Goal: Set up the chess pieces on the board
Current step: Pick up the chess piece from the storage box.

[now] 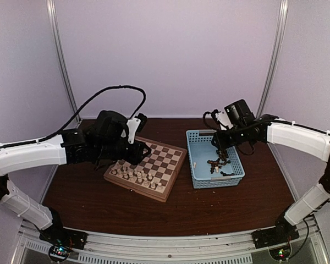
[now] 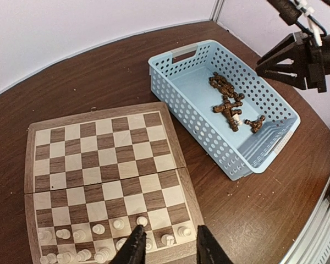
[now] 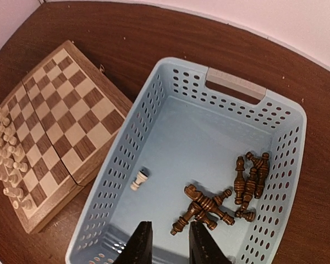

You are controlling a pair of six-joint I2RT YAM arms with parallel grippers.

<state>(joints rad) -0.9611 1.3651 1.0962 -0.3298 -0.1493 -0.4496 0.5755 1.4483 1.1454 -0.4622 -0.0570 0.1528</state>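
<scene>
Hovering part-open, empty: L claw over board w/ white pcs, R claw over basket.

One board, one basket, two hands.

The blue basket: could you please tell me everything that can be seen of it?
The basket is a light-blue rectangular plastic tray with perforated walls, a smooth floor and a pale handle at one end. It sits upright on the table, right of the board, apart from it. Inside lie a scatter of dark pieces and two white pieces. The right gripper hangs over it.
</scene>
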